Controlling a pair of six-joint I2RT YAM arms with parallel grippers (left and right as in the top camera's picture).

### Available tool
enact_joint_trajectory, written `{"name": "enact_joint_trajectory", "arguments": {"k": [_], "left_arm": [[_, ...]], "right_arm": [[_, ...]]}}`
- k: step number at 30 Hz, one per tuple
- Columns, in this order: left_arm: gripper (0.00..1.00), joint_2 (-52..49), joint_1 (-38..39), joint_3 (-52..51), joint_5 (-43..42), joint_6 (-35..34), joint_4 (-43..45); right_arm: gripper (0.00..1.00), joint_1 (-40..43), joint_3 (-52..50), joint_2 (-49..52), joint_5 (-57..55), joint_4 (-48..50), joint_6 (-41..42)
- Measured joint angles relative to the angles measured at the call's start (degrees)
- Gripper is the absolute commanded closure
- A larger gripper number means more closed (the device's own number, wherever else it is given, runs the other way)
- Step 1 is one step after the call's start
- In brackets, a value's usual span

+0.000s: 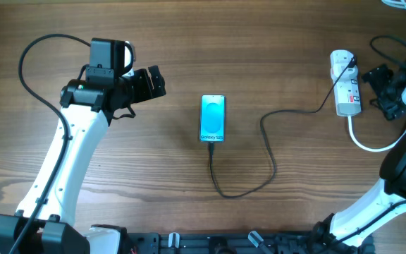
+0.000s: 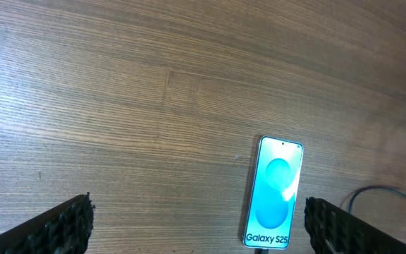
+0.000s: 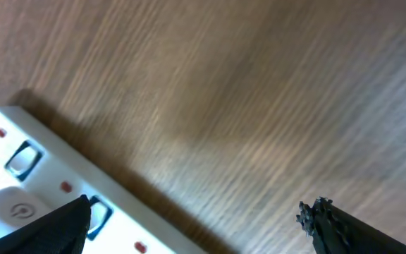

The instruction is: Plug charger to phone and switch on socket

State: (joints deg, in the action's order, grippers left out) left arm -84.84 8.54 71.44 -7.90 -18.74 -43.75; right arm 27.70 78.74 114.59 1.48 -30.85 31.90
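You have the phone (image 1: pixel 213 118) (image 2: pixel 275 194) lying flat, face up, near the middle of the table (image 1: pixel 154 176). Its screen glows cyan and "Galaxy S25" reads along the short edge nearest the robot. The charger (image 1: pixel 211 162) is a thin black cable that meets that same edge. From there it runs toward the robot, loops round to the right, and climbs to the socket (image 1: pixel 347 85) (image 3: pixel 41 204). You cannot tell whether its tip is fully seated in the phone. The socket is a white strip with small red marks beside its switches. It lies lengthwise at the table's far right, and its thick white cord (image 1: pixel 361 144) curves off the near end.
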Motion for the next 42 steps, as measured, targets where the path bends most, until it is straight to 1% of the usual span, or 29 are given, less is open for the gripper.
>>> {"name": "enact_joint_trajectory", "arguments": {"k": [6,11,24,27,33,37,42], "left_arm": [[0.00,0.00,0.00,0.00,0.00,0.00,0.00],[0.00,0.00,0.00,0.00,0.00,0.00,0.00],[0.00,0.00,0.00,0.00,0.00,0.00,0.00],[0.00,0.00,0.00,0.00,0.00,0.00,0.00],[0.00,0.00,0.00,0.00,0.02,0.00,0.00],[0.00,0.00,0.00,0.00,0.02,0.00,0.00],[0.00,0.00,0.00,0.00,0.02,0.00,0.00]], "right_arm": [[0.00,-2.38,0.11,3.17,0.85,1.29,0.20],[0.00,-2.29,0.11,3.67,0.07,2.67,0.46],[0.00,-2.38,0.70,4.04,-0.44,2.14,0.39],[0.00,-2.05,1.77,4.20,-0.15,0.22,0.02],[0.00,-1.51,3.08,2.05,-0.04,-8.63,-2.67],[0.00,-1.51,3.08,-0.20,-0.04,-9.90,-3.93],[0.00,-1.53,3.08,-0.35,-0.02,-10.12,-5.20]]}}
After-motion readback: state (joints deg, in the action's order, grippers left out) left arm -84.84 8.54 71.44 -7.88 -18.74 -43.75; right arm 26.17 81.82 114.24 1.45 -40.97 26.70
